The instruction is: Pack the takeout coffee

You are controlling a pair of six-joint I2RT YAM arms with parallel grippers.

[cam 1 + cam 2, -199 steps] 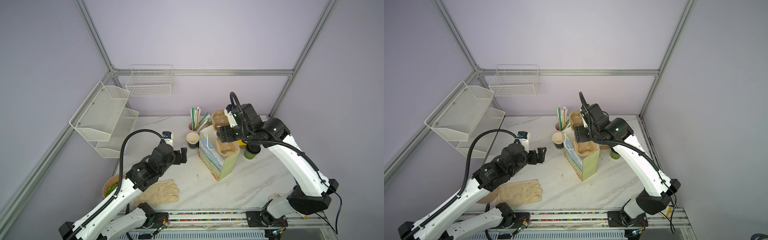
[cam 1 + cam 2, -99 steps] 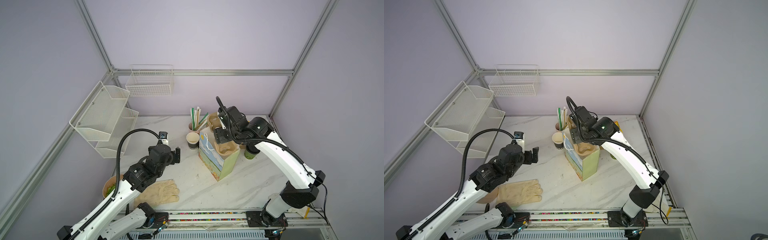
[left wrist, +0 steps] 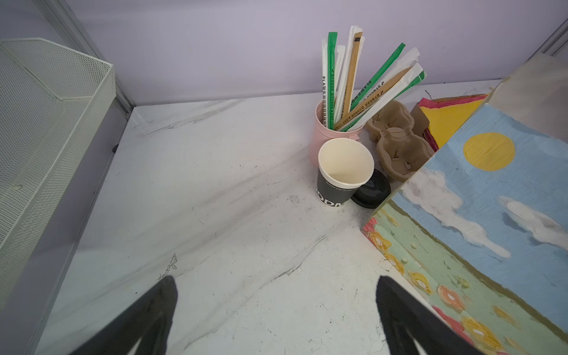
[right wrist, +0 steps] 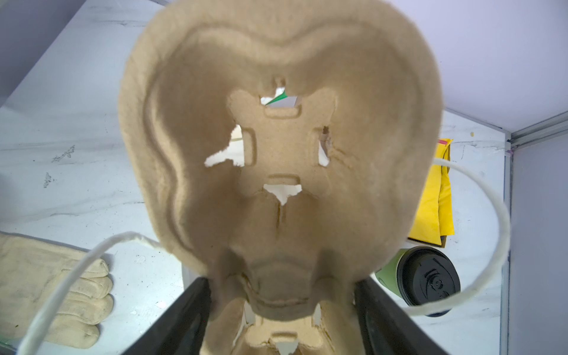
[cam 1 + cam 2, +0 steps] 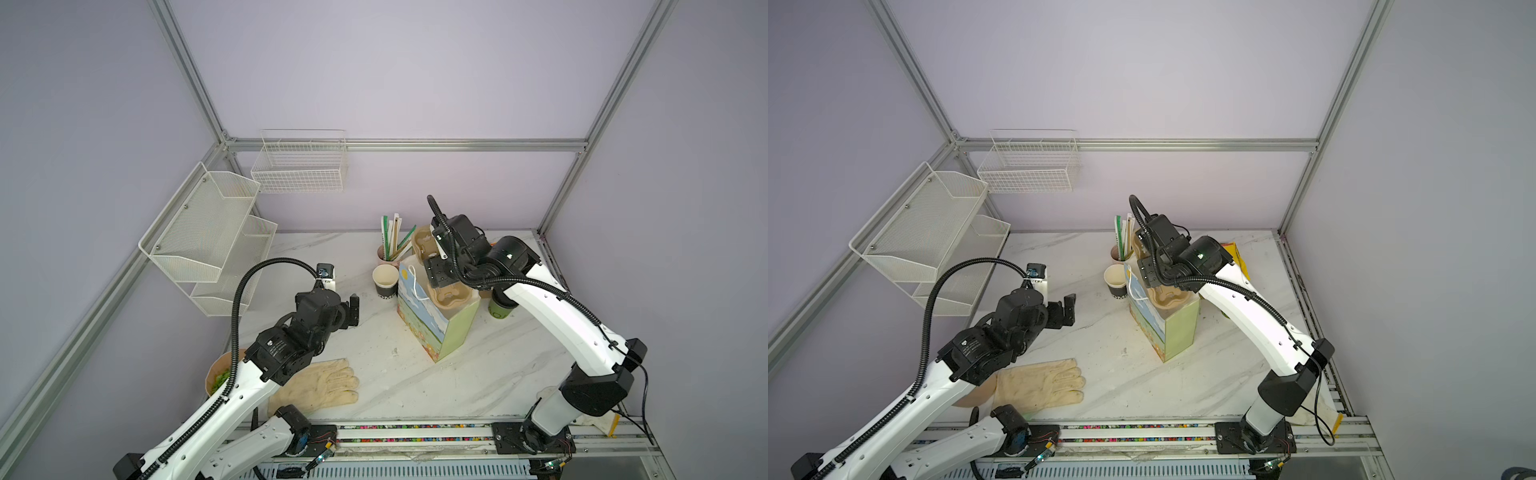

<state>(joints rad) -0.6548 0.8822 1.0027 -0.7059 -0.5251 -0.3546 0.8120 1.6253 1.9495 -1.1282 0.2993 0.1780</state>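
The takeout coffee (image 5: 498,311), a light green cup with a black lid (image 4: 427,281), stands on the table just right of the painted paper bag (image 5: 432,328), half hidden under my right arm. My right gripper (image 5: 440,276) hangs over the bag mouth, shut on a brown pulp cup carrier (image 5: 451,295). In the right wrist view the carrier (image 4: 276,138) fills the space between the fingers of the gripper (image 4: 281,285), with the bag's white rope handles on either side. My left gripper (image 5: 353,311) is open and empty over bare table left of the bag (image 3: 491,215).
A black paper cup (image 3: 341,175), a loose black lid (image 3: 372,190), a pink cup of straws (image 3: 325,135) and more carriers (image 3: 396,147) cluster behind the bag. Yellow napkins (image 4: 436,199) lie at the back right. A work glove (image 5: 320,384) and a bowl (image 5: 220,374) lie front left. Wire racks (image 5: 208,237) line the left wall.
My right gripper has shifted left and a little lower over the bag mouth with the carrier. The left gripper drew back slightly to the left and stays open.
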